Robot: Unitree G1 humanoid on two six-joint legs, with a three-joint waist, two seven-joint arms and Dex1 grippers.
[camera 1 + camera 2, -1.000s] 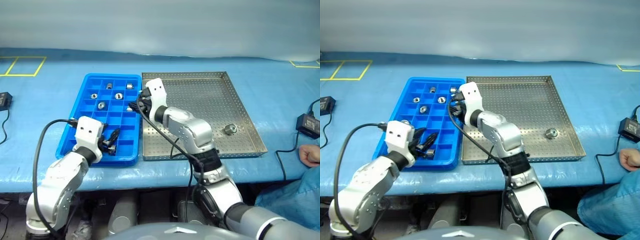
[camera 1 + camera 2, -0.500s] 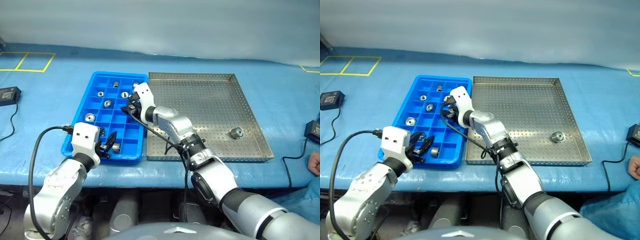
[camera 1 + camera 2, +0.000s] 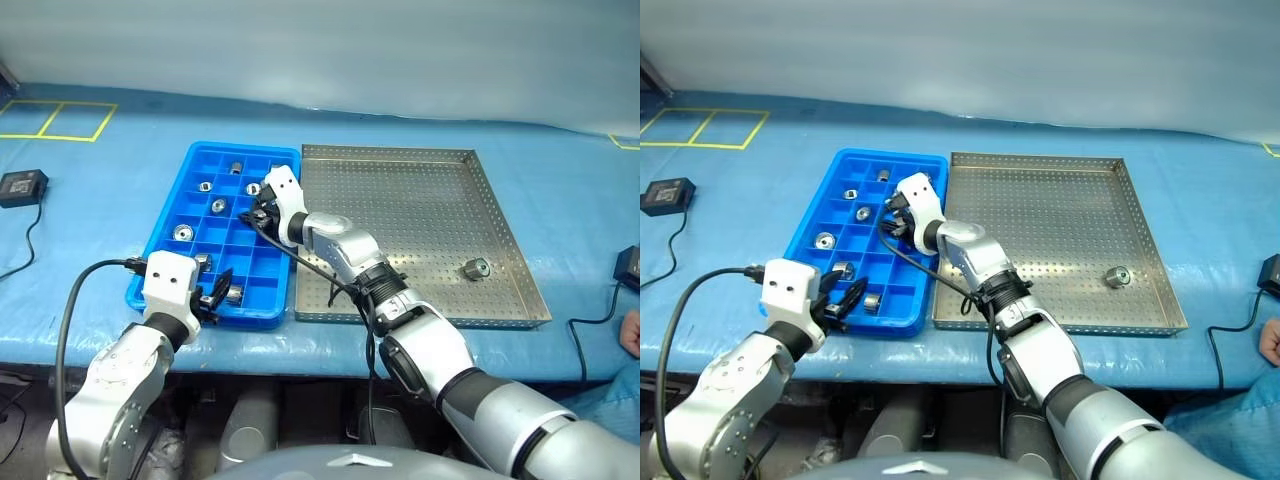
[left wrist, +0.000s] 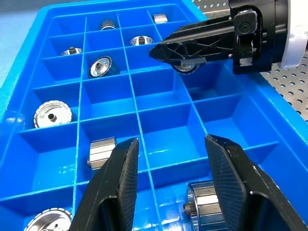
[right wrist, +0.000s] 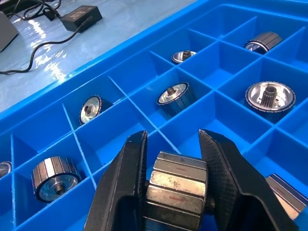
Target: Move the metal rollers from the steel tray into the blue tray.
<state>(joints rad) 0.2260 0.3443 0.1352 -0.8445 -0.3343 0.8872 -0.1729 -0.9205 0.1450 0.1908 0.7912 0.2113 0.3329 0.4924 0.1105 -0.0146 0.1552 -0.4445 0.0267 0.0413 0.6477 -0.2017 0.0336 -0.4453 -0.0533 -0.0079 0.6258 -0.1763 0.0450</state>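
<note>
Clamping a metal roller point(image 5: 176, 186) between its two black fingers, the right claw point(image 3: 262, 210) reached over the blue tray point(image 3: 166, 218) from the steel tray's side, with the roller held above the compartments near the blue tray's right-hand columns. The left claw point(image 4: 171, 185) hung at the blue tray's near edge with its fingers apart and nothing between them.

Several more rollers lay in the blue tray's compartments: a few in the far rows, one point(image 3: 182, 233) near the left wall, and three in the near rows, one point(image 4: 102, 152) beside the left claw's finger, another point(image 4: 204, 205) just under it and the third in the near left corner. One roller point(image 3: 473, 268) lay alone on the steel tray point(image 3: 420, 160), toward its right side and well apart from both claws.

Both trays sat side by side, nearly touching, on the blue surface point(image 3: 570, 190). Yellow tape lines point(image 3: 58, 120) marked the surface's far left corner, and a black power adapter point(image 3: 22, 185) with its cable lay left of the blue tray. No brand, label or writing could be read on any of these things.
</note>
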